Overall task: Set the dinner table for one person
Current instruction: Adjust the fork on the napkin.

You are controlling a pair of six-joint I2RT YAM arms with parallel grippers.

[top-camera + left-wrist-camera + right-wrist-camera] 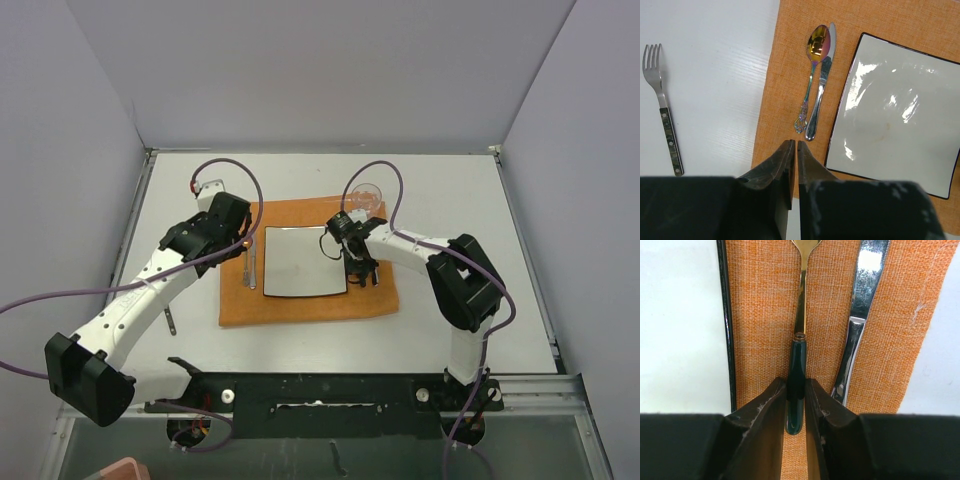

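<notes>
Dinner table [450, 200]: the white top lies beneath both arms and carries an orange mat [300, 312] with a square plate [303, 262] at its centre.

Left gripper [794, 145]: fingers together with nothing between them, poised over the mat's left edge. Bare table begins just left of the tips.

Right gripper [795, 387]: fingers clamped on the dark handle of a green-handled utensil [796, 365], which lies on the mat right of the plate. Here the table shows only as a white strip at far right.

The left wrist view shows plainly a spoon [817, 42] and knife [822, 80] touching side by side on the mat, and a fork [662, 115] off it on the table.

The right wrist view adds a silver piece [860, 305] beside the clamped utensil. Both heads are cropped, so their type is undetermined.

Only the top view shows a glass [366, 194] at the mat's far edge.
</notes>
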